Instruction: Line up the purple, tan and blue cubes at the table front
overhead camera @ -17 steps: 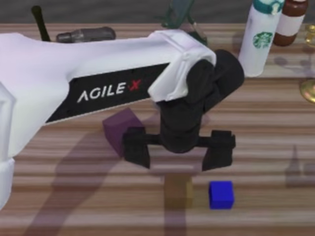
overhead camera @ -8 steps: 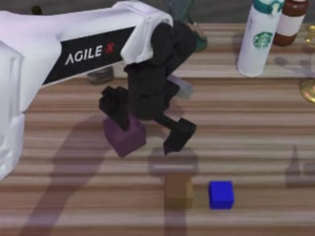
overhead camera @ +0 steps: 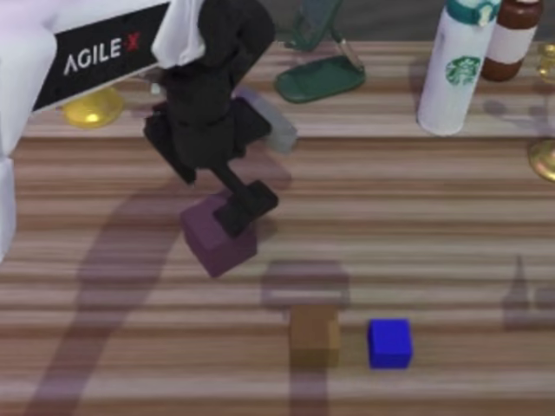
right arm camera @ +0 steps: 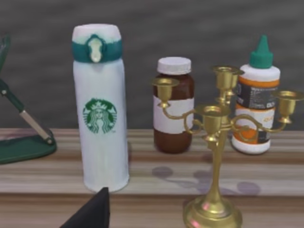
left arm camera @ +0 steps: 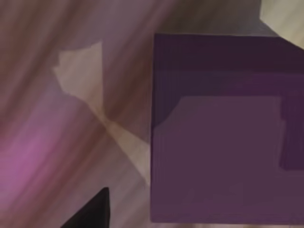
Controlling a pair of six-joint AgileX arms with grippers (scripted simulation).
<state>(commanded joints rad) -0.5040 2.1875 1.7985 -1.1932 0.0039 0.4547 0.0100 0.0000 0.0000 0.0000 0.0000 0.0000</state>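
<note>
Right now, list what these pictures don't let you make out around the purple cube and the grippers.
- Purple cube: top view, its back edge is covered by the left gripper; left wrist view cuts it off at the picture's edge.
- Left gripper: whether its fingers touch the cube is hidden by its own black body.
- Right gripper: outside the top view; its wrist view shows one dark fingertip, so its opening is unknown.

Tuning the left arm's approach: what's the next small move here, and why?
Probably lower the left gripper straight down around the purple cube. It hangs open above the cube's far edge, one finger on either side. The tan cube and blue cube already sit side by side at the table front; purple lies farther back.
</note>
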